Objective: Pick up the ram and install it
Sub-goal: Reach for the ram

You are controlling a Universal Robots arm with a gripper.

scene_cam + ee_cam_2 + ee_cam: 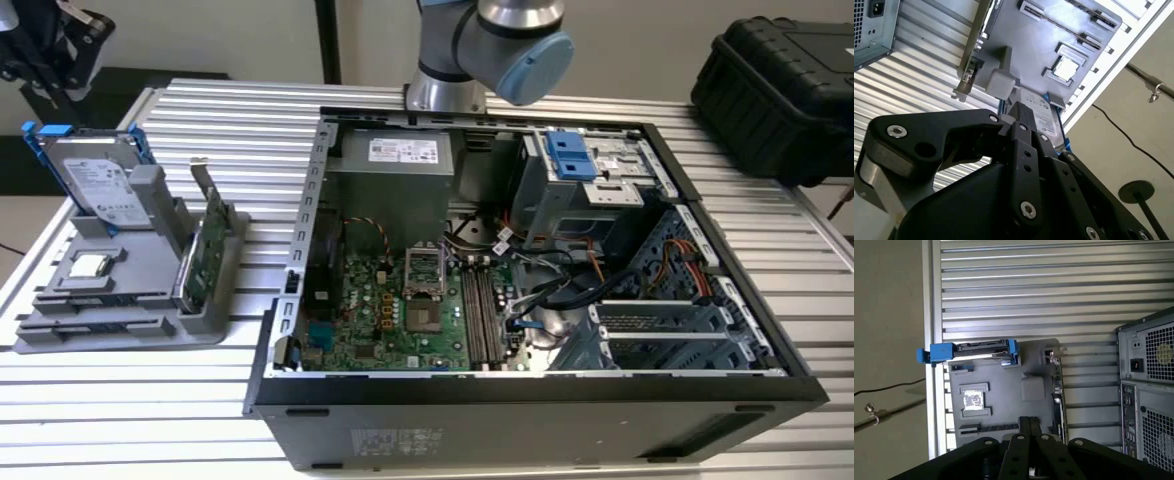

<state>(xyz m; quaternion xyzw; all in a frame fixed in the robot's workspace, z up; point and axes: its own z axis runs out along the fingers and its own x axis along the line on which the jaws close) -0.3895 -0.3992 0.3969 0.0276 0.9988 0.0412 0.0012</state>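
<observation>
In the exterior view the grey-and-blue robot arm (494, 40) runs off the picture's edge at twelve o'clock of the open black computer tower (534, 420). The black ribbed plastic case (781, 90) at two o'clock is cut off too, but the tower's near wall is fully in view at six o'clock.

In the first wrist view the long, thin dark ram stick (989, 428) shows edge-on in the grey plastic holder (1004, 405). Its chips are too small to tell, and one end is hidden behind the black metal gripper (1029, 421).

In the second wrist view the gripper covers much of the silver hard drive in a blue frame (1048, 120).
</observation>
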